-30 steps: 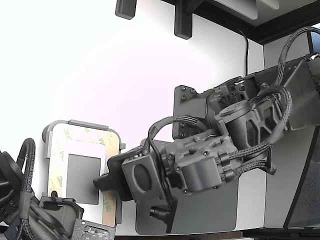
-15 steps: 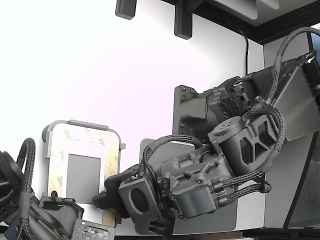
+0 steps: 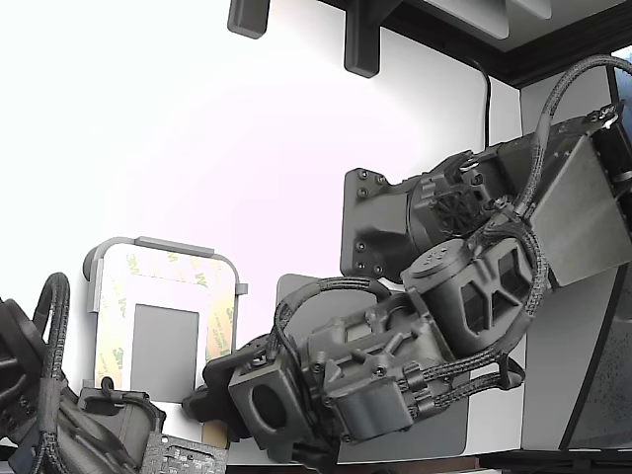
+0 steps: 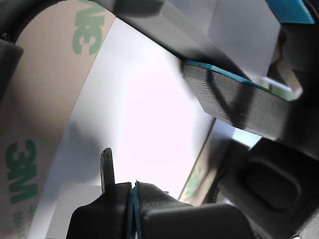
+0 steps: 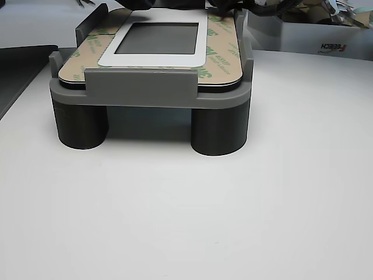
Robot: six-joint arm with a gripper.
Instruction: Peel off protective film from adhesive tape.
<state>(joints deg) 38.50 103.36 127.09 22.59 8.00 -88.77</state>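
the gripper (image 3: 212,395) is low at the near right corner of the tray (image 3: 111,247) in the exterior view, and in the wrist view its two dark pads sit together with their blue edges touching, so the claw is closed. the protective film (image 4: 37,107), peach with green 3m logos, lies flat on the adhesive tape border (image 5: 224,55) around the grey window (image 5: 160,38), the strip by the claw running lengthwise along the tray's long right side in the exterior view. the tray stands raised on dark round legs (image 5: 218,131) on the white table (image 5: 233,221) in the other view.
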